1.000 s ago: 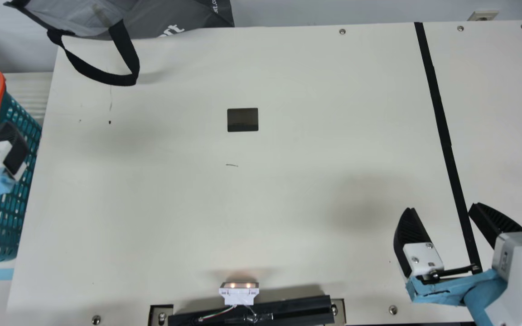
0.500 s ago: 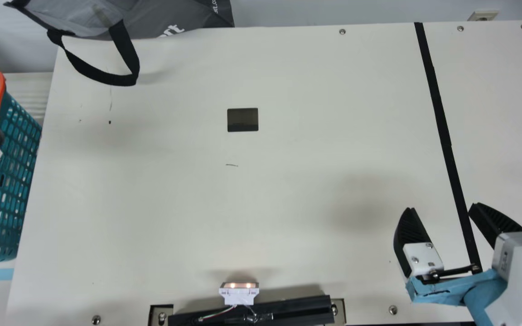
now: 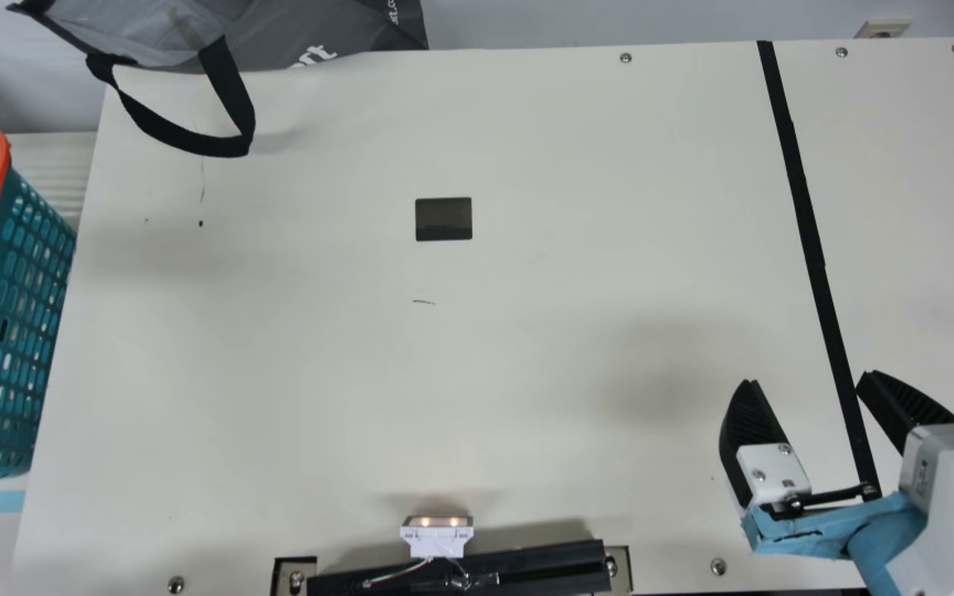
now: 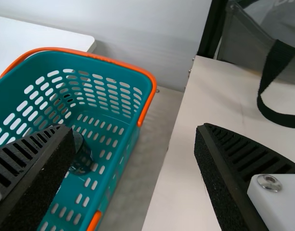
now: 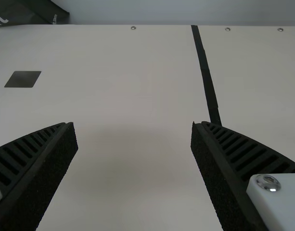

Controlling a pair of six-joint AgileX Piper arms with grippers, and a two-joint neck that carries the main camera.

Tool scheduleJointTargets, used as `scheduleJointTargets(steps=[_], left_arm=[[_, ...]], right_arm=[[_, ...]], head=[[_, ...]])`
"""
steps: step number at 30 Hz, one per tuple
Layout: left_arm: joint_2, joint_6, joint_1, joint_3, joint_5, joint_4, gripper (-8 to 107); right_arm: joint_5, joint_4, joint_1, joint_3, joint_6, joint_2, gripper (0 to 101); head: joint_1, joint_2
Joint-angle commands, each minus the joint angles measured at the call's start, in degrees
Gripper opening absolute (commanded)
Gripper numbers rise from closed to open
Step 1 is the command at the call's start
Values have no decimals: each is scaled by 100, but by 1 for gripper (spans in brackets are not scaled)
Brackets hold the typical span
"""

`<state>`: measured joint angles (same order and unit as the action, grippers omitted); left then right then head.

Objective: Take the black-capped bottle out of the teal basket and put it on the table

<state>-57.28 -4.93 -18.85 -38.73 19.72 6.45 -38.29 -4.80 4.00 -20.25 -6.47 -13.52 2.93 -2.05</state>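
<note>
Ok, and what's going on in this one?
The robot is at the stage of getting a bottle out of a basket. Its left claw is open by the teal basket, holding nothing. The dark bottle is inside the basket, partly hidden behind one finger in the left wrist view, so it has not been put on the table. The right claw is open and empty above the table's right side.
</note>
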Motion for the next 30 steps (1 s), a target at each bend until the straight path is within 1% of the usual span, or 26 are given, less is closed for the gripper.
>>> scheduleJointTargets(steps=[1, 30], left_arm=[[-103, -27, -47, -24, -20, 18, 107], [-1340, -102, -846, -228, -382, 193, 107]], right_arm=[[0, 0, 0, 0, 0, 0, 91], [-6, 0, 0, 0, 0, 0, 91]], head=[[-21, 47], [-21, 47]])
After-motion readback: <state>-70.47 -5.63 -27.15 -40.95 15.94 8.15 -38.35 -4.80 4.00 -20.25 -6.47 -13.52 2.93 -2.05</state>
